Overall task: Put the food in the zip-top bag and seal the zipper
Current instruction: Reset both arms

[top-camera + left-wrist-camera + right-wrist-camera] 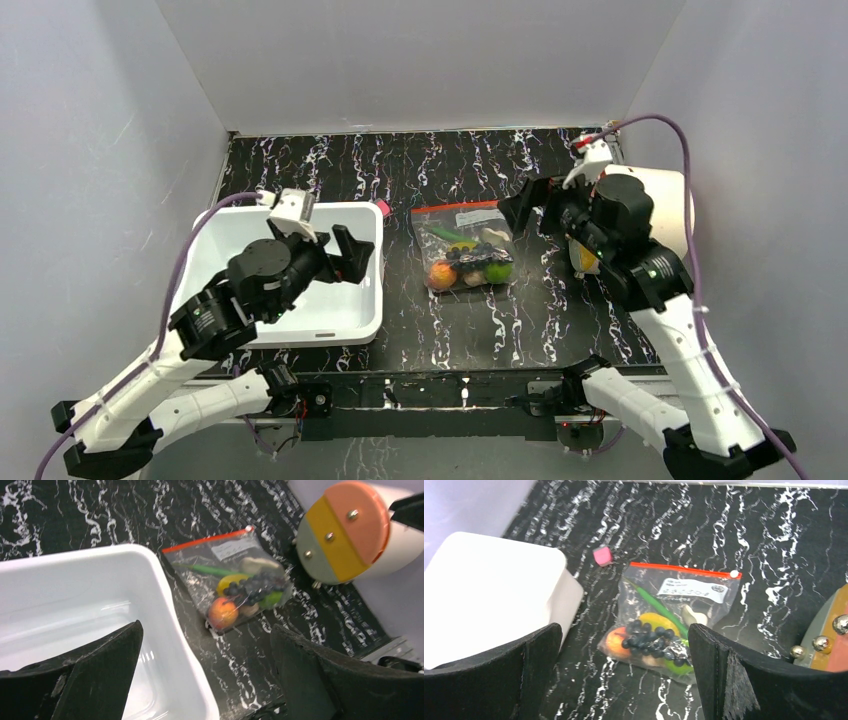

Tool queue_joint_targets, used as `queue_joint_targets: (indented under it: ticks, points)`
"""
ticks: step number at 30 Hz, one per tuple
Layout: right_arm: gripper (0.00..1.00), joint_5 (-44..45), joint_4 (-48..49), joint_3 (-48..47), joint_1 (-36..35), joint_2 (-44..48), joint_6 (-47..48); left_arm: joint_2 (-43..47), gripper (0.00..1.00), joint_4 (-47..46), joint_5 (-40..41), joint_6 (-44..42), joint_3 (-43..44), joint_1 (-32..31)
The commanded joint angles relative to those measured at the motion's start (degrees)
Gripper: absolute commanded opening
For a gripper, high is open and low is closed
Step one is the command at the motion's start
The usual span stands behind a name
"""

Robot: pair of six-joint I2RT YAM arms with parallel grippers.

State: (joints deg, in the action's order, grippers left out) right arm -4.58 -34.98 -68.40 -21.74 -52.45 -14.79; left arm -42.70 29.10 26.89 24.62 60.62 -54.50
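Hovering the left gripper [206,630] and right gripper [625,635], jaws apart and empty, I judge filling done: the food [649,640] lies inside the bag [467,248], flat on the tabletop [560,300] near the bin [365,320]. Its zipper [681,569] looks shut; next I would press along it to confirm.
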Motion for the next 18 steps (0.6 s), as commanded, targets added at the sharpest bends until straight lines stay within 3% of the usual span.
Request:
queue_joint_targets:
  ticks: [1,18]
  points:
    - [0.98,-4.0,-0.9,1.1,0.0,5.3,-4.9,3.6,0.98,-5.1,-1.0,-0.7,0.3,0.2]
    - [0.98,-2.4,-1.6,4.2,0.1,10.7,-10.1,4.9,0.98,-0.3,5.5,1.2,0.3,0.1]
